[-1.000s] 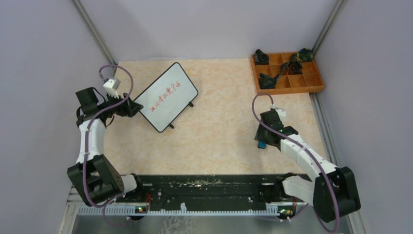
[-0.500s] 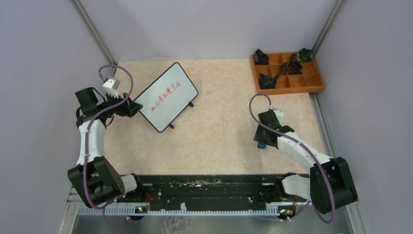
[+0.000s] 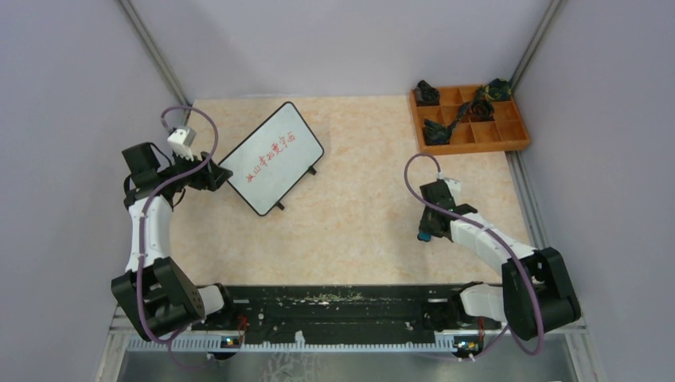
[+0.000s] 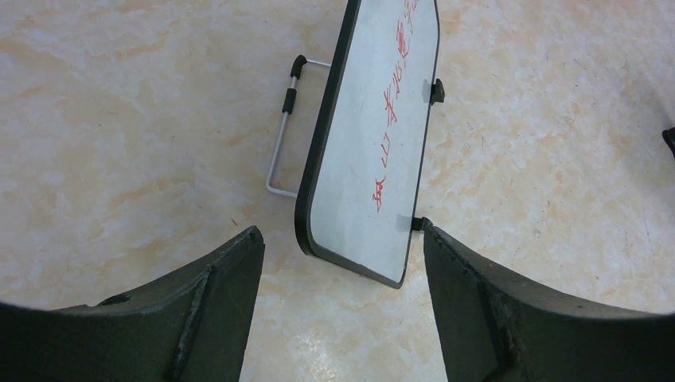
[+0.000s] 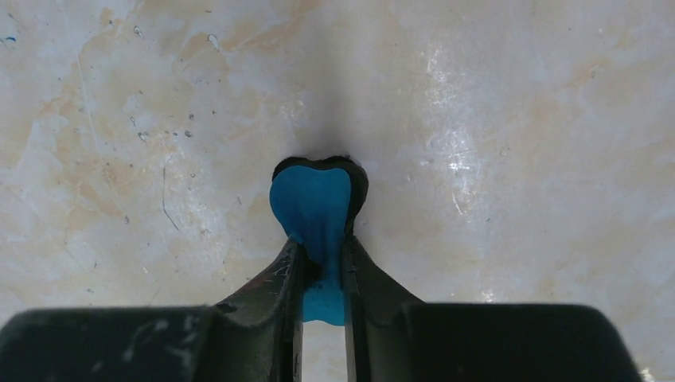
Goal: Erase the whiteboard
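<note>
The right gripper (image 5: 322,251) is clenched on a blue eraser (image 5: 310,203). Its two fingers pinch the eraser's near end from both sides, and the soft blue body bulges out ahead of the fingertips, with a thin black edge around its far end. A second ago these jaws stood clearly wider. In the overhead view the right gripper (image 3: 427,231) has barely shifted over the table (image 3: 358,215), and its arm keeps nearly the same pose. The blue eraser (image 3: 428,236) shows as a small blue patch under the wrist, against the marbled tabletop.

The left gripper (image 4: 342,239) is released, its jaws spread wide, and it has not moved since the earlier frames. The whiteboard (image 4: 370,151) sits directly ahead of it. The board's near short edge lies just in front of the gap between the fingertips, and its lower corner is close to the right-hand finger; whether they touch cannot be told. The board leans back on a wire stand (image 4: 282,143), which is ahead and to the left of the claw. Red handwriting still runs along its face. Seen from above, the whiteboard (image 3: 271,157) is where it was, just beyond the left gripper (image 3: 215,177) and well apart from the right one.

An orange compartment tray (image 3: 470,119) holding dark items rests far ahead of the right gripper, unchanged.
</note>
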Tool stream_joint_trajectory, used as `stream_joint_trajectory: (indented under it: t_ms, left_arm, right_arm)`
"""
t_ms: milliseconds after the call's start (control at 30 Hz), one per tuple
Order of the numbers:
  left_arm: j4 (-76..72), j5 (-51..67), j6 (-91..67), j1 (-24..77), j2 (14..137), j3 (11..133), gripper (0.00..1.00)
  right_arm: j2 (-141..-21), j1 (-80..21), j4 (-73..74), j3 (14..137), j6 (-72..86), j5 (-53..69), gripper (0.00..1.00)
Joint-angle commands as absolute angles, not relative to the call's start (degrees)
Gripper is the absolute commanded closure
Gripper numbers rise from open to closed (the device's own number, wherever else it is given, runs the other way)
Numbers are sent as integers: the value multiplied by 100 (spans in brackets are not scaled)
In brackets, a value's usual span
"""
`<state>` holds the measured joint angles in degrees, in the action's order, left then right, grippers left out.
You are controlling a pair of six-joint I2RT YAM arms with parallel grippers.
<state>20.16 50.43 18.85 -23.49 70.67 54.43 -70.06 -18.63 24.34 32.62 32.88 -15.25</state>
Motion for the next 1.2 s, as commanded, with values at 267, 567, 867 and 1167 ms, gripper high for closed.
stream_joint_trajectory:
  t_ms: [267, 567, 867, 1167]
  left_arm:
    - [1996, 5037, 1985, -2329, 7009, 5413, 21]
    - [1982, 5084, 1983, -2329, 7209, 5482, 21]
    - [2155, 5332, 2012, -2330, 7637, 5884, 23]
    - [2196, 5596, 1985, -2308, 8128, 6319, 29]
  right_arm:
    - [-6423, -1883, 1790, 3357, 2914, -835, 100]
    - [-5808, -2237, 381, 3596, 2590, 117, 100]
    - [-6436, -2670, -277, 4263, 2601, 255, 100]
    - [-6736, -2727, -468, 4494, 2440, 425, 100]
